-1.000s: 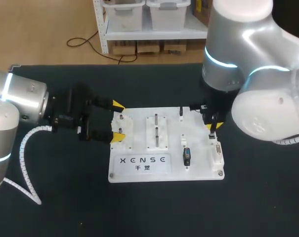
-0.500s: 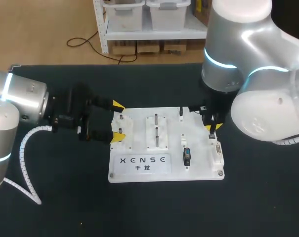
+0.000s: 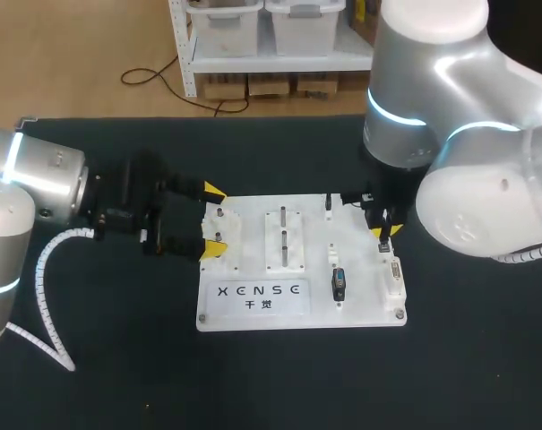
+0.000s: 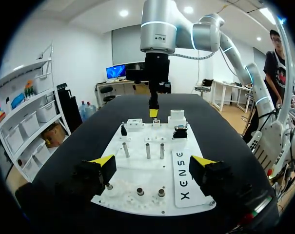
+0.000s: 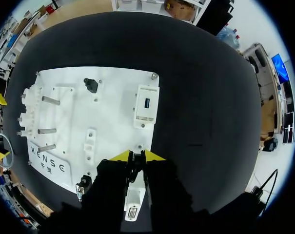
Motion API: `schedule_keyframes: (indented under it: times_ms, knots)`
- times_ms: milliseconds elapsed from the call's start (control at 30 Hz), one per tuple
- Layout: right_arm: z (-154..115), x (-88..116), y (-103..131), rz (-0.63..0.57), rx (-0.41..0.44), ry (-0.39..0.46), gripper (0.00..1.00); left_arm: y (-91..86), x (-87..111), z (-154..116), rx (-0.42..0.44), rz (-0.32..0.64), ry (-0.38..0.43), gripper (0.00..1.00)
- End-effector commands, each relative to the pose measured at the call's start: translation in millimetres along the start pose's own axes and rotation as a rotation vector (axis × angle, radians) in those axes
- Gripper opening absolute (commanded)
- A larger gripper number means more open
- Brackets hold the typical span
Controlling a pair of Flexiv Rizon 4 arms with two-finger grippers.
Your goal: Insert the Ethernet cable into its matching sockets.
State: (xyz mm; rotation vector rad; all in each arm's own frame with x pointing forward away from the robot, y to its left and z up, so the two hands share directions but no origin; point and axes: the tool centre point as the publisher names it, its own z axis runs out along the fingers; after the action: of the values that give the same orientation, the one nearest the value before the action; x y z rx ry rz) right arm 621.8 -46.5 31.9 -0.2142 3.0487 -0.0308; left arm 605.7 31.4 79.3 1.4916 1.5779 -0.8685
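- Yellow tips of the right gripper sit almost pressed together, pinching a slim dark plug in the narrow gap. I take it for the Ethernet cable's end; no loose cable run shows anywhere.
- Right gripper points straight down over the right edge of the white board, at the far end of a white socket block. As far as I can tell the plug is seated in the socket below the gripper.
- Step, my read: end of the insert phase. The plug is in its socket, still held by the gripper.
- Next move calls for letting go of the plug, then a short straight lift up.
- Left gripper is spread wide and holds nothing, one tip far and one near along the board's left edge. It does not touch the board. It looks idle.
- Board: flat, rigid, matte white plastic with rounded corners, screws at the corners and dark lettering along the near side.
- On it: upright metal pegs, round and shiny, mid-board; a white block with a blue port; a small black connector right of middle.
- Table: black matte cover, looks soft.
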Motion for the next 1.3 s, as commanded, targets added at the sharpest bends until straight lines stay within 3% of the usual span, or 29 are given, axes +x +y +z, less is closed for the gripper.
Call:
schedule_keyframes:
  times_ms: [33, 833, 1133, 1167, 1200, 1233, 1300]
  knots:
    - [5, 2, -1, -0.001, -0.002, -0.002, 0.00, -0.7, 1.9, 0, -0.004, 0.003, -0.006, 1.00]
    - [26, 7, -1, 0.002, 0.003, 0.015, 0.00, -0.7, 1.9, 0, -0.004, 0.003, -0.006, 1.00]
    - [18, 6, -5, -0.017, -0.011, -0.010, 0.00, -0.7, 1.9, 0, -0.004, 0.003, -0.006, 1.00]
    - [15, 6, -4, -0.019, -0.015, -0.015, 0.24, -0.7, 1.9, 0, -0.004, 0.003, -0.006, 1.00]
    - [12, 5, -4, -0.018, -0.015, -0.021, 0.76, -0.7, 1.9, 0, -0.004, 0.003, -0.006, 1.00]
    - [9, 4, -4, -0.021, -0.031, -0.035, 1.00, -0.7, 1.9, 0, -0.004, 0.003, -0.006, 1.00]
    - [9, 4, -4, -0.021, -0.031, -0.035, 1.00, -0.7, 1.9, 0, -0.004, 0.003, -0.006, 1.00]
